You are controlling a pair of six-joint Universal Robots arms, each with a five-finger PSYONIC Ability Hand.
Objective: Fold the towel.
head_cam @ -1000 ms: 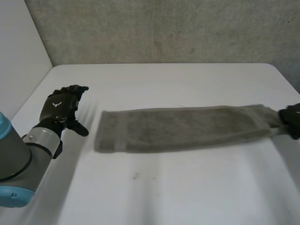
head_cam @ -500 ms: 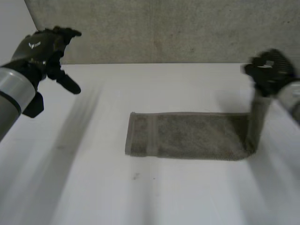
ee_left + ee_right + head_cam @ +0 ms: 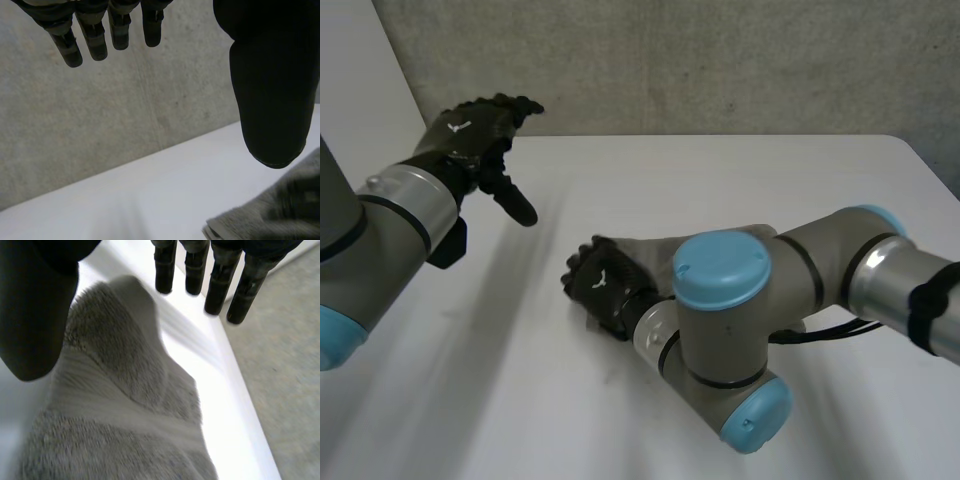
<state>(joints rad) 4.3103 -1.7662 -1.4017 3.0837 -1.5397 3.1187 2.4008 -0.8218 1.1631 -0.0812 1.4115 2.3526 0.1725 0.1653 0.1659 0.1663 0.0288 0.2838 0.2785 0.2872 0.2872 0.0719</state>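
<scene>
Head view: towel (image 3: 645, 252) mid-table (image 3: 720, 170), long axis left-right, mostly hidden under right arm (image 3: 720, 290). Right hand (image 3: 600, 285) at towel's left end, cloth directly under palm; right wrist view: fingers (image 3: 220, 290) straight, apart from thumb (image 3: 35, 315), humped cloth between, not pinched. Left hand (image 3: 475, 135) raised, well apart to left, spread, holding nothing. Right hand nearer. Half second ago right hand was high at right, towel end hanging from it; now across at left end, towel doubled

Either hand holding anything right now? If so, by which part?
Nothing is held. The left hand is open in the air; the right hand is open above the towel, not pinching it.
</scene>
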